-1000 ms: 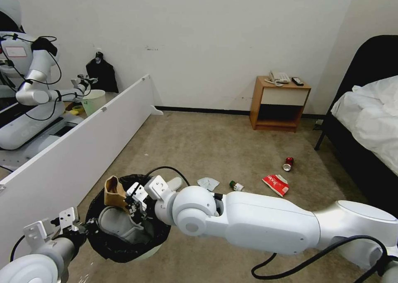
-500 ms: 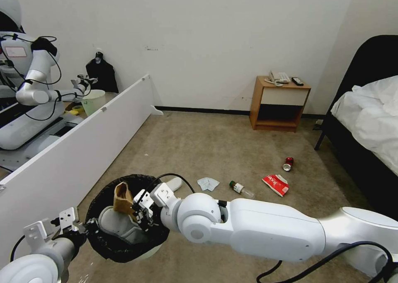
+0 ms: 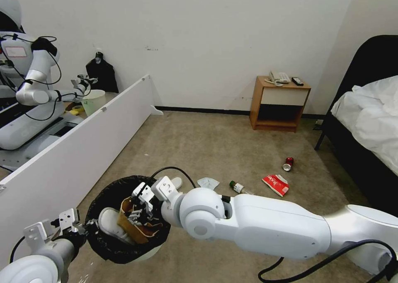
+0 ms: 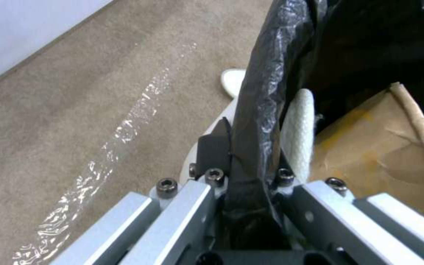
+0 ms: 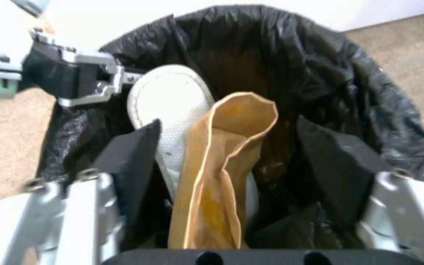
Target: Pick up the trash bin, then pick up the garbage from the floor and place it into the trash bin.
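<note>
One bin [image 3: 108, 243] with one brown cardboard [image 3: 132, 228] and one slipper [image 3: 108, 221] inside. On the floor: one tissue [image 3: 208, 183], one bottle [image 3: 237, 187], one red packet [image 3: 275, 184], one can [image 3: 287, 164].

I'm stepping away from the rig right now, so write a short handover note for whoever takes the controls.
Left claw: shut on the trash bin, gripping its bag-lined rim and holding it up.
Right claw: open above the bin's mouth, the brown cardboard loose between its fingers.
Done: one white slipper and the cardboard are in the bin.
Left on the carpet: the second slipper, a tissue, the small bottle, the red packet and the red can.
</note>
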Tool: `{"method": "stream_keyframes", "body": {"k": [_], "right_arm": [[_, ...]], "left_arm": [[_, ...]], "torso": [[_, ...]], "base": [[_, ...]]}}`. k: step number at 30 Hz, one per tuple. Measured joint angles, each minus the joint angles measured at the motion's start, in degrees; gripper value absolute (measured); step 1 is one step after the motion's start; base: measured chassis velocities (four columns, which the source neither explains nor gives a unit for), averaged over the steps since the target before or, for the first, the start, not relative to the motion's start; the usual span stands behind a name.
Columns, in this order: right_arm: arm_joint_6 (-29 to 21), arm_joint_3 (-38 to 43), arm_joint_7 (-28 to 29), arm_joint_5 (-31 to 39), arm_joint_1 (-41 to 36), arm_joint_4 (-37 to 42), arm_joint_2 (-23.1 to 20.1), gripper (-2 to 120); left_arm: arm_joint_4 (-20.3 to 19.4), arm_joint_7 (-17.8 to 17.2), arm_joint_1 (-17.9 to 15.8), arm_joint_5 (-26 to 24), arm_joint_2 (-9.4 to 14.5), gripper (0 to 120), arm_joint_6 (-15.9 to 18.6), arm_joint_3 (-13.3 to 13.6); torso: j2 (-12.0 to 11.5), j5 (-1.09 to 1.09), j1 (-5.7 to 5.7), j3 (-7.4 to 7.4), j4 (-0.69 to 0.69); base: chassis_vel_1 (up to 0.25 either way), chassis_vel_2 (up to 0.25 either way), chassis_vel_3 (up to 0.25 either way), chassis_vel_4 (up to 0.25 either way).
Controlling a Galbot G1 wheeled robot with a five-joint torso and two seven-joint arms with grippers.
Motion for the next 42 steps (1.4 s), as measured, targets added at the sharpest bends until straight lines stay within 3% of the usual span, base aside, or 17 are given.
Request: {"method": "stream_keyframes", "body": {"k": [2,5,13,19,28,30,33,42], "right_arm": [[0.03,0.73,0.30,0.50,0.23,1.26,-0.82,87],[0.19,1.47,0.55,0.56,0.28,2.16,-1.27,95],[0.87,7.76,0.35,0.73,1.77,6.38,-4.42,96],[1.70,14.22,-0.49,1.64,1.53,9.82,-9.51,96],[12.31,33.34,-5.33,-3.27,-8.86,13.71,-20.01,97],[18.11,39.25,-6.35,-6.13,-14.84,14.13,-24.24,97],[22.28,45.05,-7.24,-8.84,-21.73,14.51,-27.74,97],[30.11,57.72,-8.07,-12.16,-33.61,16.15,-29.90,98]], "left_arm": [[0.10,0.01,-0.01,0.02,0.00,1,0.00,-0.04],[0.22,0.03,0.00,0.14,-0.15,1,0.00,-0.04],[0.72,0.20,0.09,0.68,-0.30,1,0.00,0.05],[1.11,0.26,0.20,0.87,-0.07,1,0.00,-0.30],[1.19,0.44,0.67,1.70,0.05,1,-0.01,-0.91],[1.22,0.46,1.00,1.96,-0.01,1,0.00,-0.92],[1.33,0.49,1.27,2.36,0.00,1,-0.01,-0.93],[0.58,0.99,2.37,3.36,-0.27,1,0.00,-1.49]], "torso": [[0.00,0.00,0.00,0.00,0.00],[0.00,0.00,0.00,0.00,0.00],[0.00,0.00,0.00,0.00,0.00],[0.00,0.00,0.00,0.00,0.01],[0.00,0.03,0.00,0.00,-0.01],[0.00,0.01,0.00,0.00,-0.01],[0.00,0.03,0.00,0.00,-0.02],[-0.01,0.02,0.00,0.00,0.03]], "base": [[0.000,0.000,0.000,0.000],[0.000,0.000,0.000,0.000],[0.000,0.000,0.000,0.000],[0.000,0.000,0.000,0.000],[0.000,0.000,0.000,0.000],[0.000,0.000,0.000,0.000],[0.000,0.000,0.000,0.000],[0.000,0.000,0.000,0.000]]}}
